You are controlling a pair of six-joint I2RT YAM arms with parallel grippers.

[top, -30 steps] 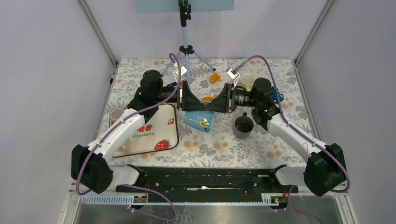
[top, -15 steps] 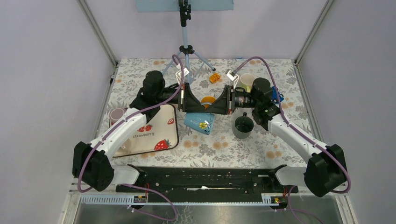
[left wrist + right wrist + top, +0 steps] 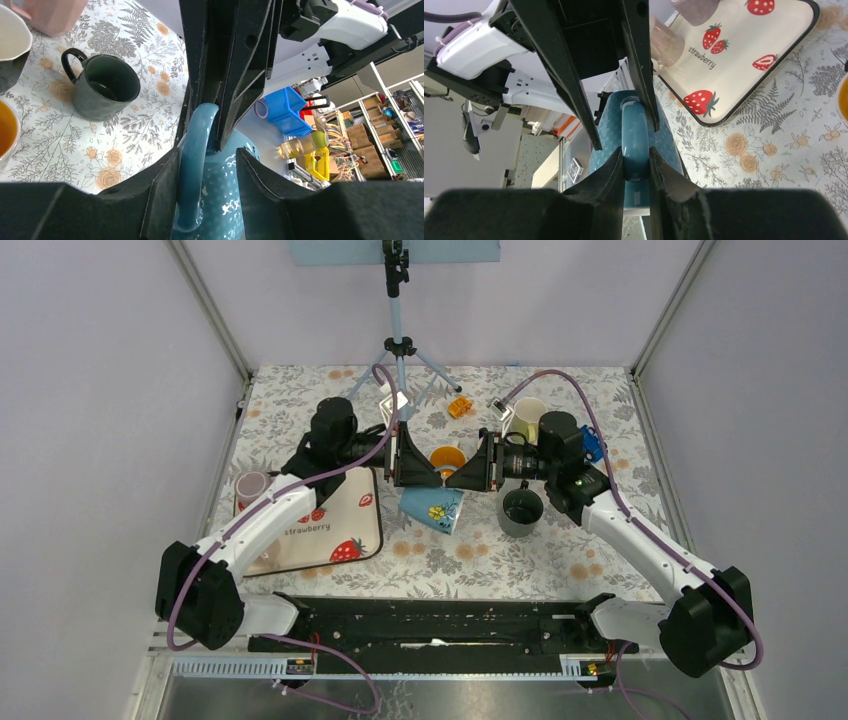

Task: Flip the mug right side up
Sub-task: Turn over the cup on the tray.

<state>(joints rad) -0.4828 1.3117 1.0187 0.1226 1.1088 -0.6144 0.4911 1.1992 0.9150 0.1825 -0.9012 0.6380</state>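
Right wrist: "strawberry" on tray (image 3: 774,35) beyond the blue mug (image 3: 636,135)

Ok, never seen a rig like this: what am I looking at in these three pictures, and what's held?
Two robot arms, left and right, are bolted at the table's near edge. The wide picture looks down from above and behind them. The other two come from a camera on each wrist, so the black prongs at the bottom are that arm's own tool. On the flowered table stand a strawberry tray, a dark mug, an orange cup, a cream mug and a pink cup. Between the arms is the blue mug, tilted. The right tool pinches its handle. The left tool straddles the same handle with a gap, so it looks open.
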